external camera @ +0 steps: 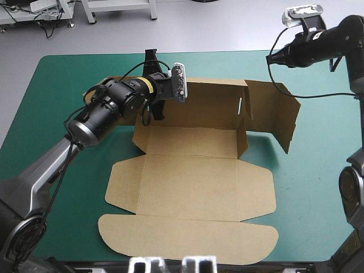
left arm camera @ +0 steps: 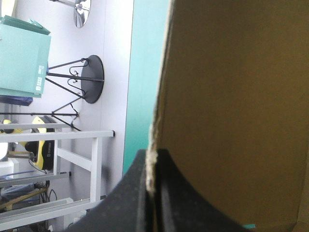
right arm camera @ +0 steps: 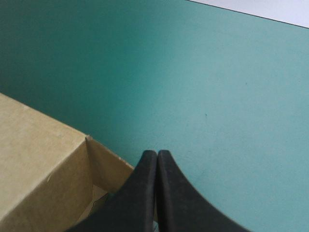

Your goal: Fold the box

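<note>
Box [external camera: 190, 187] sits mid-worktop [external camera: 307, 187], long axis running from left to right. The lid lies flat, pointing at the near side, with the back and right walls standing up. Left tool [left arm camera: 153, 157] is pinching a board edge at the far left. Right tool [right arm camera: 157, 153] is closed on nothing, just off the far right corner.

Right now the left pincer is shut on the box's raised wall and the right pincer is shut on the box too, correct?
Half right. The right pincer is shut but empty: the right wrist view shows no board in it, with the box beside it. The left pincer is shut on the box's raised wall, as stated.
</note>
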Robot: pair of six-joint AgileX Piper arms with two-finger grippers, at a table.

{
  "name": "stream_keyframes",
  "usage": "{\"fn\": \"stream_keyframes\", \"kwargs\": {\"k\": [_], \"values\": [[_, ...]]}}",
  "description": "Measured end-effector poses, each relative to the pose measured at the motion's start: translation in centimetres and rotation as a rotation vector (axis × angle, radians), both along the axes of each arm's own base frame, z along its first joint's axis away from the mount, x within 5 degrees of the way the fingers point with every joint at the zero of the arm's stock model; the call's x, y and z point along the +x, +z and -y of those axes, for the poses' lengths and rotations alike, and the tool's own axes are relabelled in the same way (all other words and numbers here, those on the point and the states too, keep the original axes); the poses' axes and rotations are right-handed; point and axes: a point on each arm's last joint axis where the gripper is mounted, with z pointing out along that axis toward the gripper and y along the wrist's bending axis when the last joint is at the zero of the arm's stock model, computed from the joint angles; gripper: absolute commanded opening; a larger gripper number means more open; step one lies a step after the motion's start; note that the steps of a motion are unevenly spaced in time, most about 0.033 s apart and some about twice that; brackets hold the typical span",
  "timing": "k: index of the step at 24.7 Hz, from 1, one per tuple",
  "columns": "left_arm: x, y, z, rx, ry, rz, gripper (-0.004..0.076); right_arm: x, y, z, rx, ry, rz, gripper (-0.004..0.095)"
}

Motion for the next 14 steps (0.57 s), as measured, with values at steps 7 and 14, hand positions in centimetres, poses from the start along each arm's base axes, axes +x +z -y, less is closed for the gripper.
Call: {"fn": "stream_keyframes", "kwargs": {"k": [7, 14], "values": [[0.3, -2.6, 0.5, -0.077, -0.024, 0.065, -0.0009, 2.1, 0.4, 0.4, -0.002, -0.009, 0.044, -0.0018], [0.5, -3.5, 0.1, -0.098, -0.034, 0.131, -0.0009, 4.1, -2.1, 0.3, 0.031, -0.008, -0.019, -0.0019]]}}
